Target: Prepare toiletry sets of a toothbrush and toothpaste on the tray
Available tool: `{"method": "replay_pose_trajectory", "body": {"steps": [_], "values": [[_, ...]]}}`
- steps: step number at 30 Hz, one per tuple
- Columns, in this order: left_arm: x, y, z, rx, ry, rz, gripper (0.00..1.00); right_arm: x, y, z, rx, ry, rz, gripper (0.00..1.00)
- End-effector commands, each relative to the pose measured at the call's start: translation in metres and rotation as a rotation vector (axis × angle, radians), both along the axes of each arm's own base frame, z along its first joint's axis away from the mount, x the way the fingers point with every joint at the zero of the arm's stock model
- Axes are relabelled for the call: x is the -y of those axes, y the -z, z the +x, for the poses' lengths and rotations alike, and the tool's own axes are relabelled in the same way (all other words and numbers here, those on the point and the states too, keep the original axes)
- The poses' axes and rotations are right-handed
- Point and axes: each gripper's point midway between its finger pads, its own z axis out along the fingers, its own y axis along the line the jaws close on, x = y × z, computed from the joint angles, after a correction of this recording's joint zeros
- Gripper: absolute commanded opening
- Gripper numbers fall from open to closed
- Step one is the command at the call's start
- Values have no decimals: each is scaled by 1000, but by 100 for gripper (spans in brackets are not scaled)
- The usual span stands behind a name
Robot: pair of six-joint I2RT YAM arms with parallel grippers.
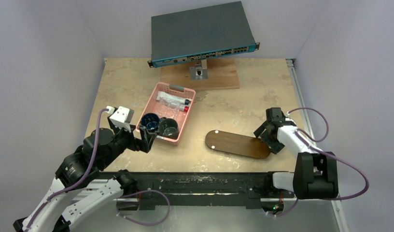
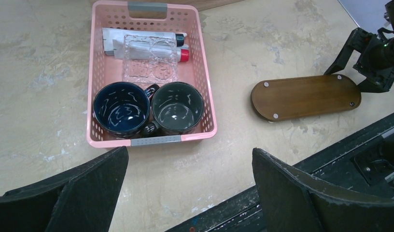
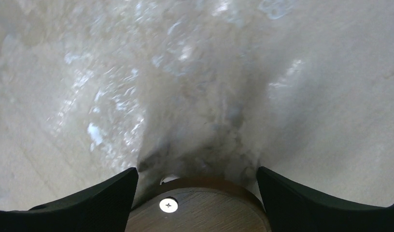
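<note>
The toiletry sets (image 1: pixel 173 102), white tubes with a red and a dark cap under clear wrapping, lie in the far half of the pink basket (image 1: pixel 185 118); they also show in the left wrist view (image 2: pixel 146 47). The tray (image 1: pixel 237 144), a dark-brown oblong board, lies bare on the table to the right of the basket, also in the left wrist view (image 2: pixel 306 96). My left gripper (image 1: pixel 147 137) is open and empty just before the basket's near end (image 2: pixel 156 140). My right gripper (image 1: pixel 267 140) is open, its fingers (image 3: pixel 103 198) on either side of the tray's right end (image 3: pixel 204 212).
Two dark mugs, one blue (image 2: pixel 121 107) and one grey-black (image 2: pixel 177 106), fill the basket's near half. A network switch (image 1: pixel 202 34) on a stand with a wooden base (image 1: pixel 219 77) stands at the back. The black rail (image 1: pixel 200 186) runs along the near table edge.
</note>
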Motion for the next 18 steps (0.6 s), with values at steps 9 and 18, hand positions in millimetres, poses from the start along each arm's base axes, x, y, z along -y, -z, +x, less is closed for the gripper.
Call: {"method": "replay_pose_trajectory", "body": {"steps": [9,18], "values": [[-1,-5,9,26,-33,4,100,-55,-3,32,53,-229,65,92],[-3,-3,11,21,-50,17,100,-83,-7,37,72,-327,79,91]]}}
